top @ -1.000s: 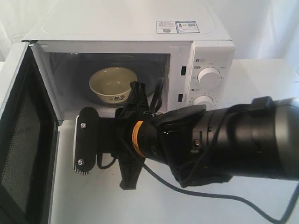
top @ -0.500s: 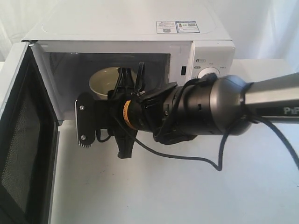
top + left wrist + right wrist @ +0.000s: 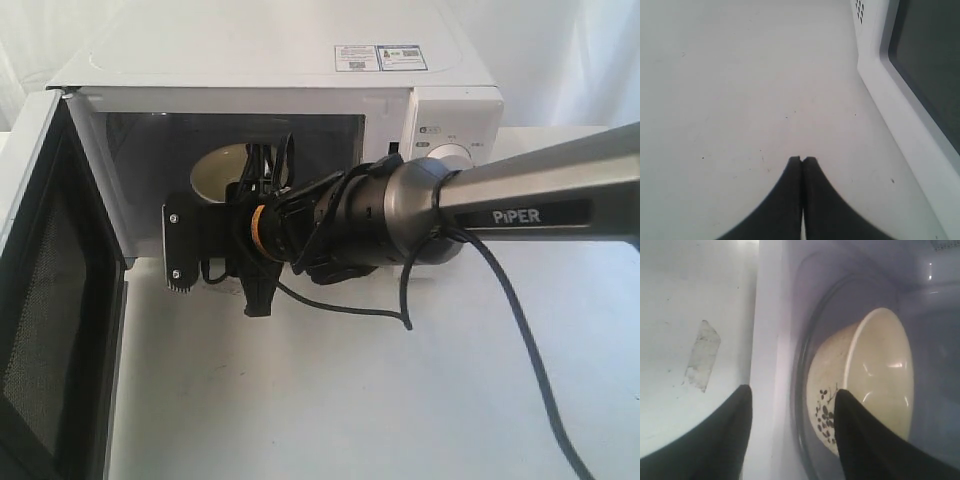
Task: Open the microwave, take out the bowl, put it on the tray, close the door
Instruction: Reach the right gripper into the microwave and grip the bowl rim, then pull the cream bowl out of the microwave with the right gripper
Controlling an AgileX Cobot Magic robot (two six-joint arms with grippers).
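Exterior view: the microwave (image 3: 300, 70) was recorded on the worktop (image 3: 350, 400), with the door (image 3: 40, 290) swung wide to the left. The bowl (image 3: 213, 172) was seen upright inside the cavity, partly hidden by the right gripper (image 3: 273, 152) at the opening.

Left wrist view: the left gripper (image 3: 801, 160) was noted with its fingers pressed together above bare worktop, beside the door.

Right wrist view: the right gripper's fingers were spread apart, one in front of the bowl's speckled outer wall; the bowl was not clasped.

Ahead of the black jaws of the right gripper (image 3: 792, 390), the cream bowl (image 3: 880, 375) bears dark sprigs. The microwave (image 3: 250, 60) and worktop (image 3: 350, 400) are white, the door (image 3: 50, 300) window dark.
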